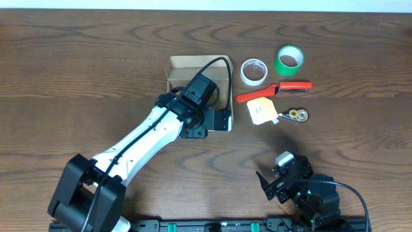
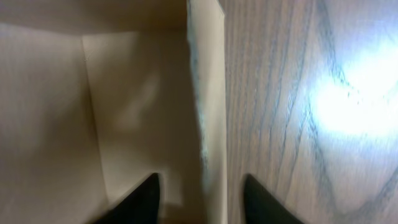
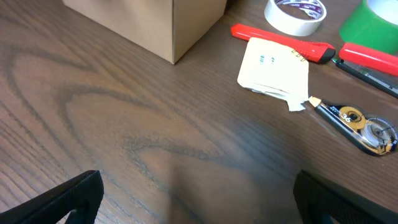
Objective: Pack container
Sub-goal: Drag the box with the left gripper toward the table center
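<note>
The container (image 1: 177,66) is a small tan cardboard box, open at the top, at the middle back of the table. My left arm reaches over it, with the left gripper (image 1: 220,120) at the box's right wall. In the left wrist view the left gripper (image 2: 202,199) is open and straddles that wall (image 2: 210,93), one finger inside the box and one outside over the table. What I see of the box interior (image 2: 124,106) looks bare. My right gripper (image 1: 273,183) is open and empty near the front edge, also in the right wrist view (image 3: 199,205). The box corner (image 3: 155,25) shows there too.
Right of the box lie a white tape roll (image 1: 253,71), a green tape roll (image 1: 290,59), a red stapler (image 1: 273,90), a tan card (image 1: 262,111) and a small black and gold tool (image 1: 296,115). The right wrist view shows the card (image 3: 273,71) and the tool (image 3: 357,121).
</note>
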Robot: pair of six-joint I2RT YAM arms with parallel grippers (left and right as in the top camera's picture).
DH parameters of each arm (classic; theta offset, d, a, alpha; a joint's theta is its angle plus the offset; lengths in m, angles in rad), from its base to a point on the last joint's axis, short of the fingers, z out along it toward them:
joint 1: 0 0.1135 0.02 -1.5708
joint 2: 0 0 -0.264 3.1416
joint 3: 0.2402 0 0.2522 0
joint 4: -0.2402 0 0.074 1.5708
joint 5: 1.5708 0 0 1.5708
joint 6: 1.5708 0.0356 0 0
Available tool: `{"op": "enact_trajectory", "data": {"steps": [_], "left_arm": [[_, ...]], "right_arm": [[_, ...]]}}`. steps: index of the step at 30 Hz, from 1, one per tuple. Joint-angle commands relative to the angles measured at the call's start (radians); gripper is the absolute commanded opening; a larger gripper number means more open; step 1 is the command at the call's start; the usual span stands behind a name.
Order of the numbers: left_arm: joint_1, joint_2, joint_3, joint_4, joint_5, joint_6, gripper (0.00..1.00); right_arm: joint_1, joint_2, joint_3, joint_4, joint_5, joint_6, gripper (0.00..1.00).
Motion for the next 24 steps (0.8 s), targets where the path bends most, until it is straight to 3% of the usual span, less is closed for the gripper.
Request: {"op": "enact_trajectory", "data": {"steps": [1,4,5,8,12,13,16,24], "left_arm": [[0.004,-0.018,0.013,-0.002,0.017,-0.065,0.64],[0.004,-0.018,0.013,0.002,0.013,-0.09,0.89],[0.004,-0.018,0.013,0.005,0.01,-0.097,0.91],[0.004,-0.021,0.014,0.011,0.01,-0.128,0.92],[-0.001,-0.055,0.044,0.015,0.013,-0.311,0.93],[-0.001,-0.071,0.056,0.01,0.014,-0.366,0.97],[0.0,-0.137,0.103,-0.046,0.037,-0.486,0.95],[0.066,-0.353,0.146,-0.225,0.12,-0.612,0.95]], "right_arm": [[0.009,-0.005,-0.003,0.0,0.007,-0.013,0.99],[0.009,-0.005,-0.003,0.0,0.007,-0.013,0.99],[0.009,-0.005,-0.003,0.0,0.007,-0.013,0.99],[0.009,-0.005,-0.003,0.0,0.007,-0.013,0.99],[0.009,-0.005,-0.003,0.0,0.007,-0.013,0.99],[0.009,-0.005,-0.003,0.0,0.007,-0.013,0.99],[0.009,-0.005,-0.003,0.0,0.007,-0.013,0.99],[0.009,-0.005,-0.003,0.0,0.007,-0.013,0.99]]}}
